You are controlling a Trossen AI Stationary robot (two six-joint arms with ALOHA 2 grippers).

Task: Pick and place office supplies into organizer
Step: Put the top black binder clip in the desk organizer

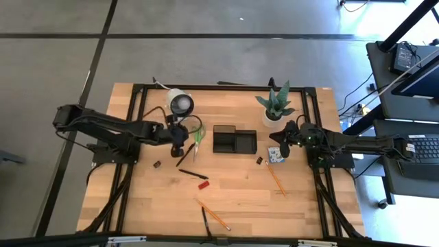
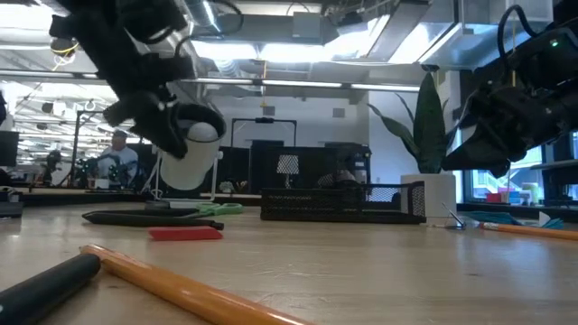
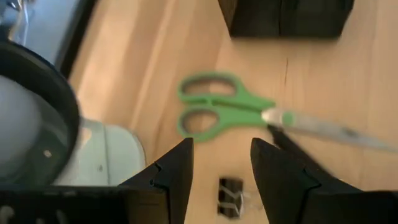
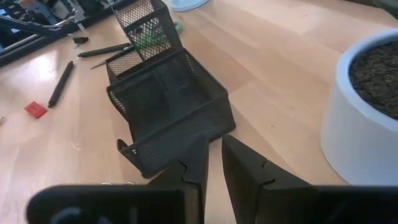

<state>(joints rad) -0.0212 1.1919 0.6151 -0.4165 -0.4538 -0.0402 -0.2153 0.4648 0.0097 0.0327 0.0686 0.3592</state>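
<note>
1. Left gripper (image 3: pixel 221 165) hovers with fingers spread apart, empty, over the green-handled scissors (image 3: pixel 214 113) lying at the organizer's (image 1: pixel 234 139) nine o'clock.
2. Right gripper (image 4: pixel 212 163), fingers nearly closed and empty, hovers at the organizer's three o'clock above the tabletop (image 1: pixel 240 195).

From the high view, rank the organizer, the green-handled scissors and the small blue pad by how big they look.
1. Black mesh organizer, clearly the largest.
2. Green-handled scissors, long but thin, partly beside the left arm.
3. Blue pad, smallest; the right arm covers part of it, so its full extent is unsure.
</note>
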